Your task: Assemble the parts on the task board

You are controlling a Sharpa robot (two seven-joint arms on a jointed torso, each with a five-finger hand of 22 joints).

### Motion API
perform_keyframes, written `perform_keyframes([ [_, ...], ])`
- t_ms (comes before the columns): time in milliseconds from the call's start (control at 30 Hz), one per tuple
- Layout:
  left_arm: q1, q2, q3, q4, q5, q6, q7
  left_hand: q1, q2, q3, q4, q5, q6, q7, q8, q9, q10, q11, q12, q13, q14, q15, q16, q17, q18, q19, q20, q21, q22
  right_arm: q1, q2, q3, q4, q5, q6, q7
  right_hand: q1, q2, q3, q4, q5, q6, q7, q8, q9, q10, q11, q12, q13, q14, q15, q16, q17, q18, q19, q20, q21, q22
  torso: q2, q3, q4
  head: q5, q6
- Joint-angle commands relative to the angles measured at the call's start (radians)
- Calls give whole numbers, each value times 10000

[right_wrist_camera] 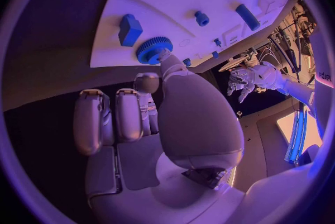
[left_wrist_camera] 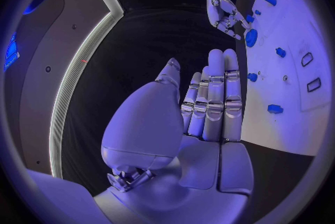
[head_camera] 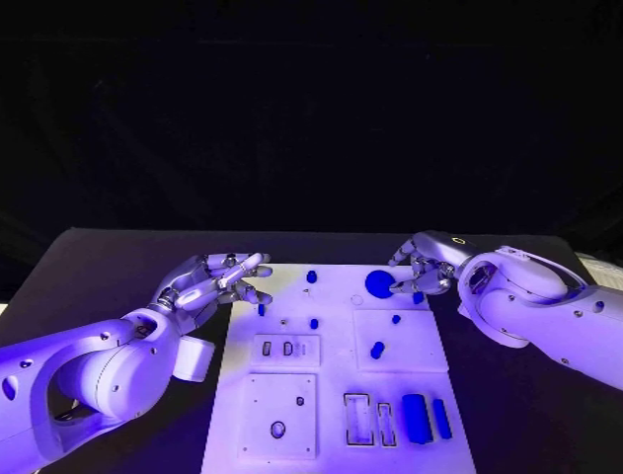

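The white task board (head_camera: 397, 380) lies in the middle of the table. A round blue gear (head_camera: 379, 283) sits near its far right corner with a blue block (head_camera: 418, 296) beside it. My right hand (head_camera: 426, 265) hovers over these two; its thumb tip reaches the rim of the gear (right_wrist_camera: 153, 49), and nothing is held in the fingers (right_wrist_camera: 129, 115). The block (right_wrist_camera: 130, 29) lies free on the board. My left hand (head_camera: 223, 281) hangs at the board's far left corner with straight fingers (left_wrist_camera: 216, 95) and an empty palm. Small blue pegs (head_camera: 311, 276) stand on the board near it.
More blue parts sit on the board: a peg (head_camera: 314, 322), an oblong piece (head_camera: 378, 349) and two long cylinders (head_camera: 415, 418) at the near right. Empty slots (head_camera: 353, 415) and holes (head_camera: 278, 430) are in the near plates. Black table (head_camera: 112, 267) surrounds the board.
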Motion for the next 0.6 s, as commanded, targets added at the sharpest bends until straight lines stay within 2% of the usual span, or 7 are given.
perform_keyframes([
  [33, 9, 4, 5, -5, 25, 225, 27, 7, 109, 10, -93, -22, -45, 33, -51, -8, -53, -9, -50, 17, -86, -15, 72, 29, 13, -40, 5, 71, 17, -58, 29, 3, -58, 477, 648, -197, 166, 11, -111, 222, 74, 23, 26, 70, 18, -126, 64, 698, 875, 479, 81, 119, 151, -121, 38, 37, 90, 86, 3, -3, -5, -37, 45],
  [133, 8, -2, 5, -16, 25, 228, 17, 25, 123, 21, -104, -21, -45, 34, -51, -7, -55, -9, -51, 18, -94, -16, 80, 42, 13, -45, 5, 77, 21, -104, 99, 4, -135, 501, 667, -129, 213, 52, -139, 327, 96, 16, 44, 86, 22, -16, 78, 1275, 1493, 506, 84, 267, 350, -138, 71, 53, 142, 181, 7, 6, 5, -9, 23],
  [267, 8, -6, 4, -30, 25, 227, -5, 86, 161, 60, -145, -18, -45, 34, -51, -6, -61, -10, -51, 20, -120, -17, 102, 80, 15, -58, 4, 96, 32, -125, 171, 4, -176, 538, 586, -41, 260, 86, -201, 454, 108, 57, 51, 143, 41, 285, 94, 2462, 2677, 598, 105, 708, 948, -170, 140, 73, 238, 356, 7, -10, 18, -12, 5],
  [367, 8, -6, 4, -41, 25, 229, -18, 111, 177, 79, -162, -17, -45, 33, -51, -5, -62, -11, -51, 20, -130, -19, 111, 96, 16, -64, 4, 105, 38, -132, 222, 4, -177, 573, 479, 19, 256, 121, -233, 503, 143, 110, 48, 190, 56, 532, 96, 3256, 3425, 698, 107, 1103, 1467, -311, 488, 82, 546, 1021, 9, -10, 13, -1, -11],
  [600, 8, -4, 3, -77, 26, 226, -44, 148, 197, 105, -187, -16, -46, 32, -52, -5, -64, -12, -52, 21, -144, -21, 123, 117, 17, -72, 2, 117, 45, -135, 323, 4, -143, 614, 299, 120, 260, 161, -253, 526, 163, 126, 54, 215, 61, 612, 106, 3619, 3806, 735, 121, 1324, 1757, -363, 616, 94, 666, 1274, 12, -6, 15, 9, -51],
])
